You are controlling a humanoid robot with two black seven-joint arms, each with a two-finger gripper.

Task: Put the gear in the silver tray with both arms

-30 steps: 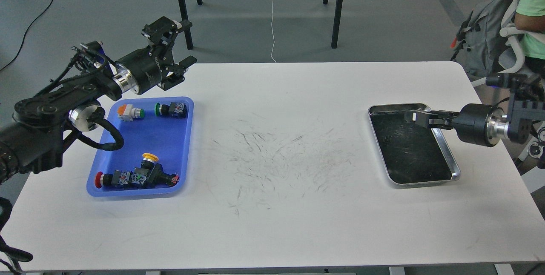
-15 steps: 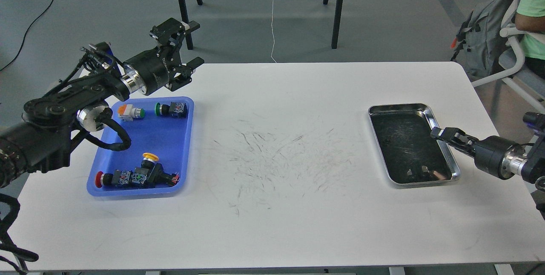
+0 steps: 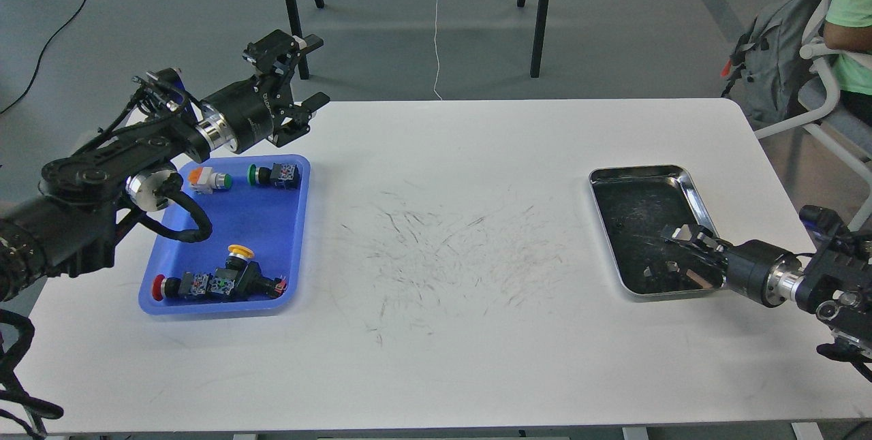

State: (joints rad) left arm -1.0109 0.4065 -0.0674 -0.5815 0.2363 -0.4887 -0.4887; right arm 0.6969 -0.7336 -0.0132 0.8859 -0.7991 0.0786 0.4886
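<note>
Right gripper [image 3: 683, 234] moved lower over silver tray [image 3: 606, 178]; fingers indistinct.

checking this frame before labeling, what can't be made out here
Head view only:
- right gripper: dark against the silver tray's black bottom, so open or shut is unclear.
- Part labels in the blue tray: too small to read.
- Tray's near right corner: covered by the right arm.
- Person at right: cut off by the edge.
</note>
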